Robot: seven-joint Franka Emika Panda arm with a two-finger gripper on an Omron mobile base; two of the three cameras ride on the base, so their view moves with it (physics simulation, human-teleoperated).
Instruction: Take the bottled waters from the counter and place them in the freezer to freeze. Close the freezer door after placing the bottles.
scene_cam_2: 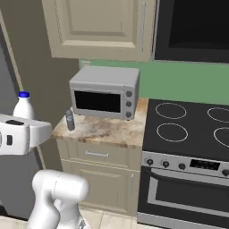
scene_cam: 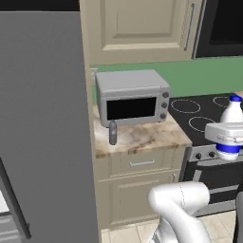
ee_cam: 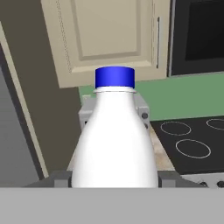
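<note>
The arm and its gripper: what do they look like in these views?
The arm is glossy white, built of thick rounded tubular segments, with no cables or markings visible. Its hand is a flat white boxy block with a small dark patch. The gripper has grey finger parts.

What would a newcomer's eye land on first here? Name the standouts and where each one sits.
First, the white bottle with the blue cap, held upright in the gripper in mid-air, clear of the counter. Next, the grey toaster oven at the back of that marbled counter, with the small translucent grey bottle standing just in front of it. To the right lies the black stovetop with its white ring burners.
</note>
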